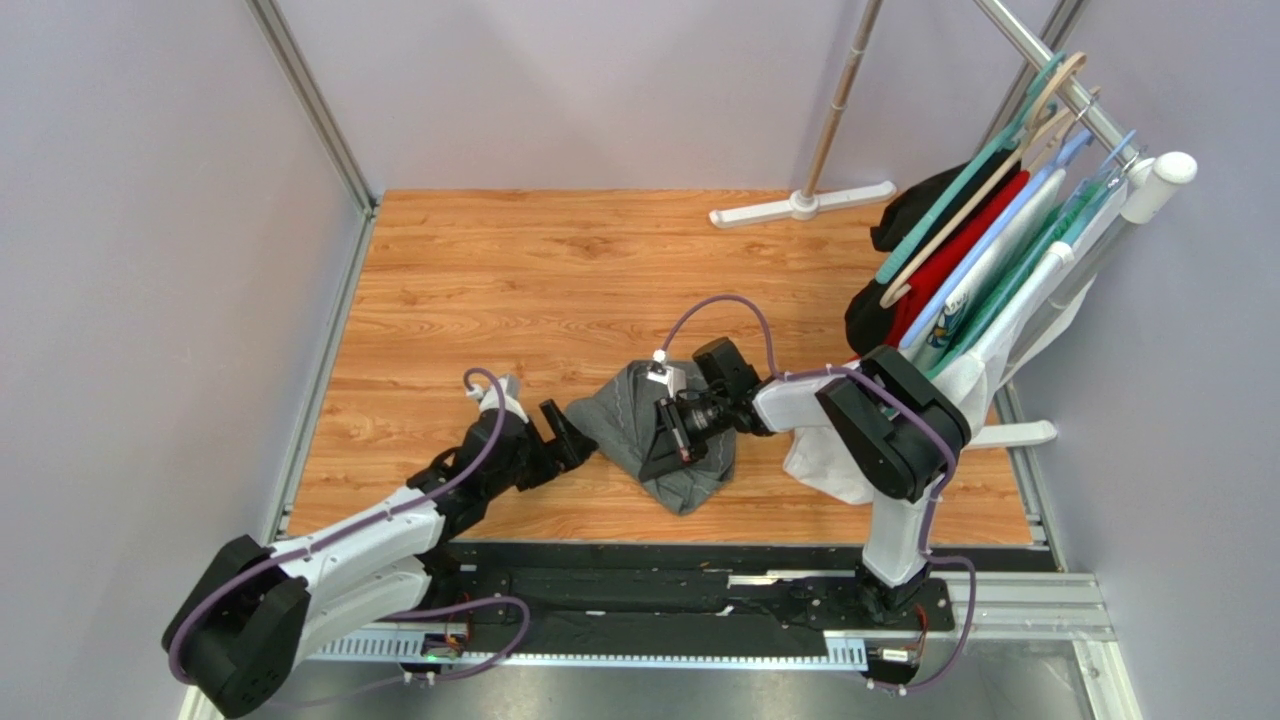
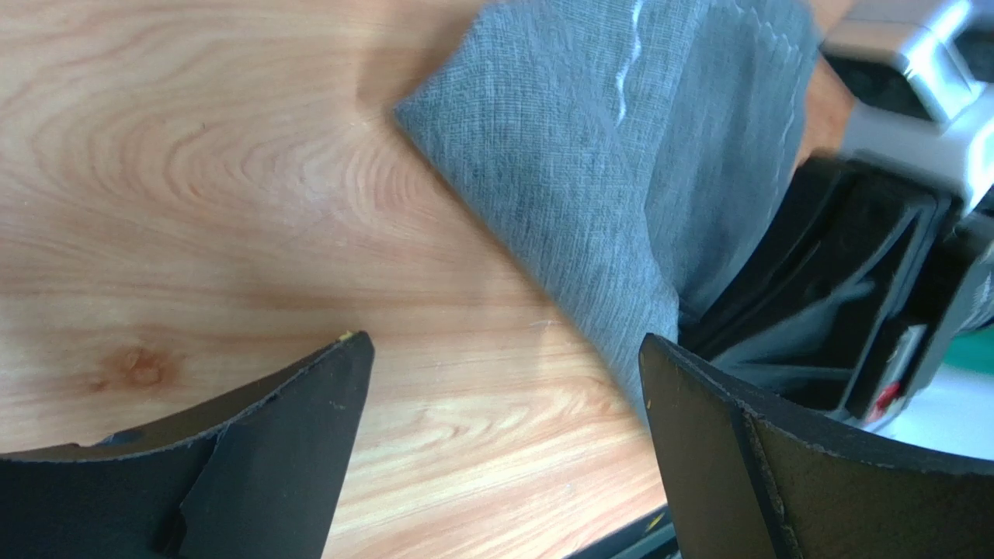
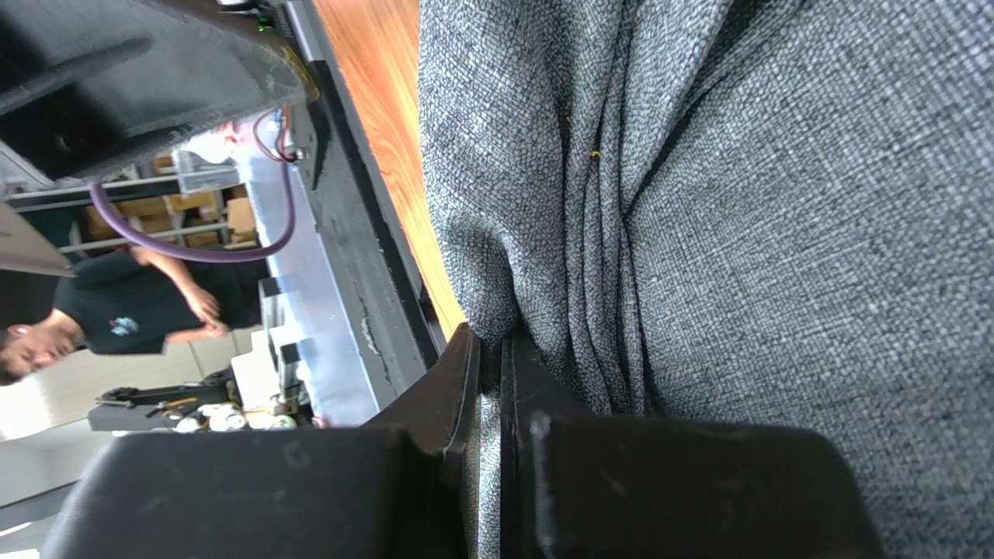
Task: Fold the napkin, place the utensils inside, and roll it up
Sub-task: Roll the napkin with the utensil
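1. The napkin (image 1: 639, 413) is seen crumpled on the wooden table (image 1: 496, 285), near the front edge, between the two arms.
2. The right gripper (image 3: 490, 355) is clamped tight on a bunched fold of the napkin.
3. The left gripper (image 2: 504, 349) is spread wide with nothing gripped, just beside the napkin's left corner.
4. A logo on a bystander's black T-shirt (image 3: 117, 320) is too small to be read.

Wooden table (image 1: 496, 285); hung garments (image 1: 969, 240) far right; white cloth (image 1: 813, 452) near them
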You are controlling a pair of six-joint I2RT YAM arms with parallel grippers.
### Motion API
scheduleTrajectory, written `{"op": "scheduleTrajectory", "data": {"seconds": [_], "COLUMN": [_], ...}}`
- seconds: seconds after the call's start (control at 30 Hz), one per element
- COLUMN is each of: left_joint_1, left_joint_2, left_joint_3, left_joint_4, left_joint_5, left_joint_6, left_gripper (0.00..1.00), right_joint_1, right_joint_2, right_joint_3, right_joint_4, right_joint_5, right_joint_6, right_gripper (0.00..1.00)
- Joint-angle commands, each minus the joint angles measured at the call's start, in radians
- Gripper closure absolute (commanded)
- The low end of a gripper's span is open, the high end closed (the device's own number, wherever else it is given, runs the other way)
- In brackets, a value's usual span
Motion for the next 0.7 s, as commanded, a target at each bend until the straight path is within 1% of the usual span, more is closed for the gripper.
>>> {"op": "scheduleTrajectory", "data": {"seconds": [0.0,0.17,0.23,0.37,0.4,0.47,0.5,0.53,0.67], "left_joint_1": [-0.007,-0.024,-0.033,-0.087,-0.104,-0.116,-0.13,-0.133,-0.144], "left_joint_2": [0.073,0.153,0.192,0.26,0.274,0.311,0.318,0.331,0.329], "left_joint_3": [-0.014,-0.005,-0.001,-0.008,-0.013,-0.008,-0.004,-0.002,-0.007], "left_joint_4": [0.104,0.202,0.204,0.233,0.248,0.27,0.27,0.271,0.27], "left_joint_5": [-0.079,-0.113,-0.11,-0.117,-0.119,-0.122,-0.125,-0.13,-0.171], "left_joint_6": [-0.164,-0.227,-0.264,-0.341,-0.354,-0.376,-0.381,-0.39,-0.396], "left_gripper": [0.04,0.03,0.04,0.13,0.19,0.29,0.4,0.46,0.64], "right_joint_1": [-0.01,-0.011,-0.011,-0.01,-0.01,-0.011,-0.011,-0.011,-0.011], "right_joint_2": [0.05,0.069,0.072,0.061,0.061,0.063,0.064,0.066,0.073], "right_joint_3": [-0.029,-0.029,-0.027,-0.021,-0.023,-0.026,-0.027,-0.029,-0.033], "right_joint_4": [0.103,0.091,0.091,0.091,0.093,0.103,0.106,0.111,0.117], "right_joint_5": [0.016,0.025,0.03,0.036,0.036,0.03,0.029,0.026,0.03], "right_joint_6": [0.037,0.011,0.007,0.005,0.005,0.011,0.014,0.016,0.016], "right_gripper": [1.0,1.0,1.0,1.0,1.0,1.0,1.0,1.0,1.0]}}
